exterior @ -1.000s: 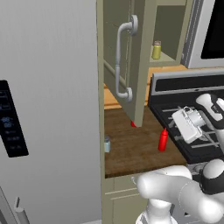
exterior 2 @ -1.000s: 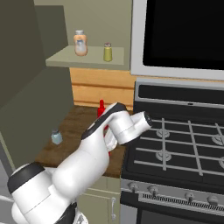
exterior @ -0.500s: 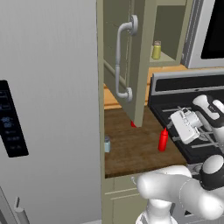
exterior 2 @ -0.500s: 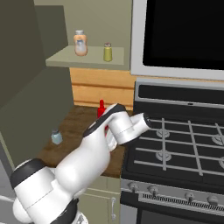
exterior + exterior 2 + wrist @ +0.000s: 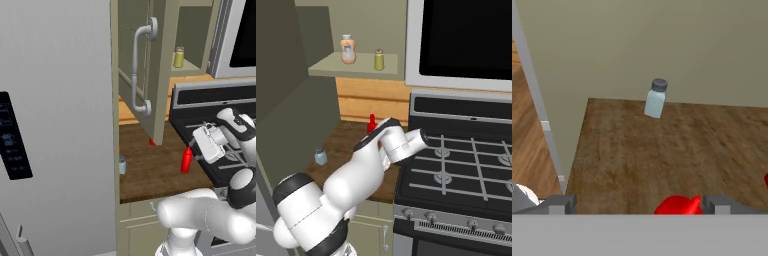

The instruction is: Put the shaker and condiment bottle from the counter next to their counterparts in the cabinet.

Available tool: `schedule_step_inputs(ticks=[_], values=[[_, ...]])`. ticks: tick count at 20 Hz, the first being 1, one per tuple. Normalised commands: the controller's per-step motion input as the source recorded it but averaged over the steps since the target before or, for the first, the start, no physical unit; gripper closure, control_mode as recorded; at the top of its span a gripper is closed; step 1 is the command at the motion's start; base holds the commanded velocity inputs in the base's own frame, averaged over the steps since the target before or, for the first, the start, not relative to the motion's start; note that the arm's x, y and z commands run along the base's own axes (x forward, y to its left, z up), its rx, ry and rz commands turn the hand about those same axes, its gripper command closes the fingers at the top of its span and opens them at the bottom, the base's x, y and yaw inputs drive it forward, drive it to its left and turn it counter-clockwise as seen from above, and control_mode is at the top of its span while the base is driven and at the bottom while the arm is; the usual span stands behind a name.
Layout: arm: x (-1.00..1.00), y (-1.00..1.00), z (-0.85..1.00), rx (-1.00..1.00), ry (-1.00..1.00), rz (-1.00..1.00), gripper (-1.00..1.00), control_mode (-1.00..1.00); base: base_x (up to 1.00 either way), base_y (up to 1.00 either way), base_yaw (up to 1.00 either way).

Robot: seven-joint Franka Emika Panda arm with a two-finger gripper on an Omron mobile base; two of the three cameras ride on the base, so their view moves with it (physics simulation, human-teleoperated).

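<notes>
Pale blue-grey shaker point(image 5: 656, 99) with dark grey cap; bright red condiment bottle point(image 5: 186, 160); dark brown wood-grain counter point(image 5: 662, 155)

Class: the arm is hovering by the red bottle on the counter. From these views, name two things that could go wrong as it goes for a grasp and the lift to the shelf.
1. The gripper is open with the condiment bottle off-centre near one fingertip; closing now could tip the slim bottle over.
2. The open cabinet door hangs over the counter close to the bottle, so a lift toward the yellow-green jar might clip its lower edge.
</notes>
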Motion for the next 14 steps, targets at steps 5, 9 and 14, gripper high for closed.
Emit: schedule_step_inputs(ticks=[5, 9, 14], values=[[0.02, -0.03, -0.22, 0.00, 0.00, 0.01, -1.00, -1.00, 0.00, 0.00, 0.00], [0.14, -0.08, -0.12, 0.00, 0.00, 0.00, -1.00, -1.00, 0.00, 0.00, 0.00], [0.19, -0.15, 0.00, 0.00, 0.00, 0.00, -1.00, -1.00, 0.00, 0.00, 0.00]])
